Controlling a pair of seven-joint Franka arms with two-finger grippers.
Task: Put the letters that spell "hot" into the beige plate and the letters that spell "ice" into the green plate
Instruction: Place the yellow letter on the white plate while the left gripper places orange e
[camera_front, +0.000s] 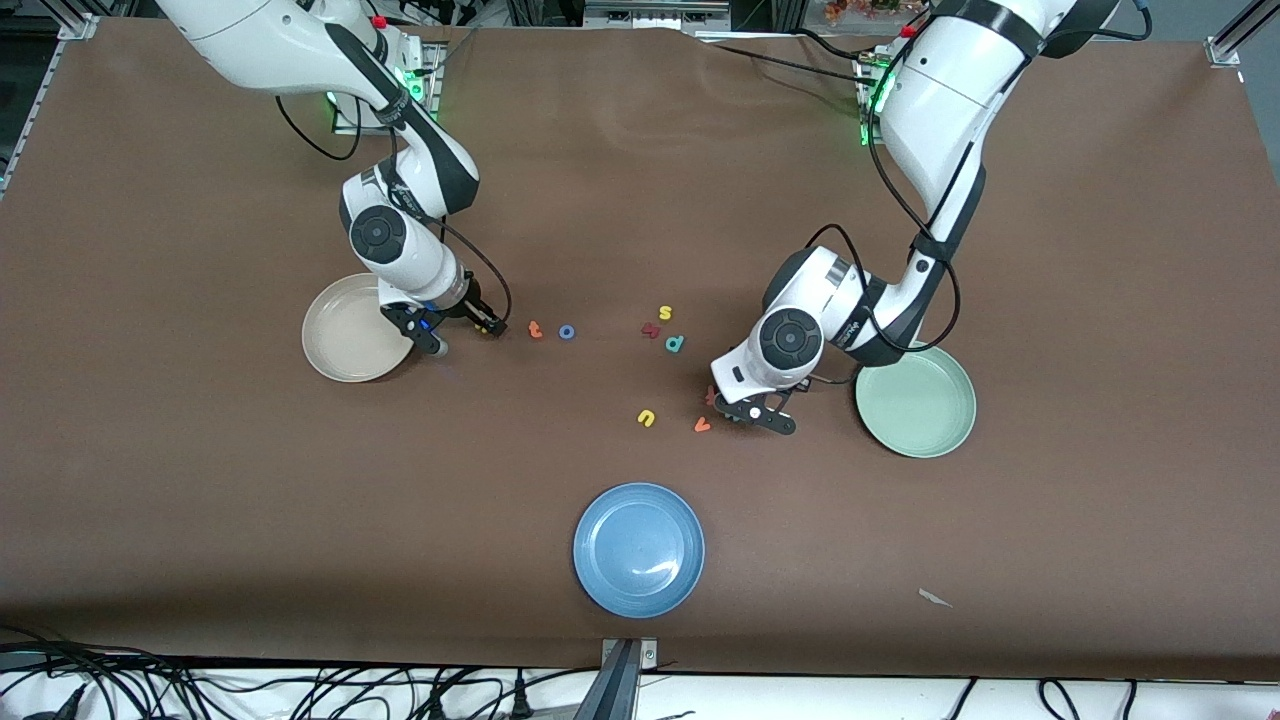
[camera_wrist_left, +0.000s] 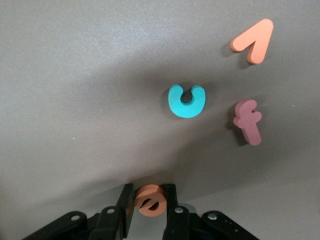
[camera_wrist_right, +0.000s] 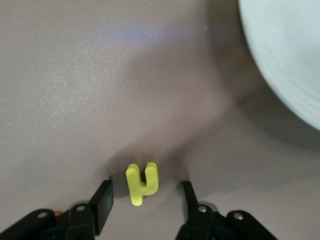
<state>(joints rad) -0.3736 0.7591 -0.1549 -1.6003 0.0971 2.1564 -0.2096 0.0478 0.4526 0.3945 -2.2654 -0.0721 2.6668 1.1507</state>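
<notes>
My left gripper (camera_wrist_left: 149, 196) is shut on the orange e (camera_wrist_left: 149, 200), low over the table beside the green plate (camera_front: 915, 400). Close by lie the teal c (camera_wrist_left: 187, 100), a dark red f (camera_wrist_left: 248, 121) and the orange v (camera_wrist_left: 253, 40). My right gripper (camera_wrist_right: 145, 192) stands open around the yellow h (camera_wrist_right: 142, 183), which lies on the table untouched next to the beige plate (camera_front: 345, 340). The orange t (camera_front: 535, 329) and blue o (camera_front: 567, 331) lie just toward the left arm's end from it. A small dark red piece (camera_front: 651, 329), seemingly an x, lies mid-table.
A yellow s (camera_front: 664, 313) and teal p (camera_front: 675, 343) lie by the dark red piece. The yellow u (camera_front: 646, 417) lies beside the v. A blue plate (camera_front: 638, 548) sits nearest the front camera. A paper scrap (camera_front: 935, 598) lies toward the left arm's end.
</notes>
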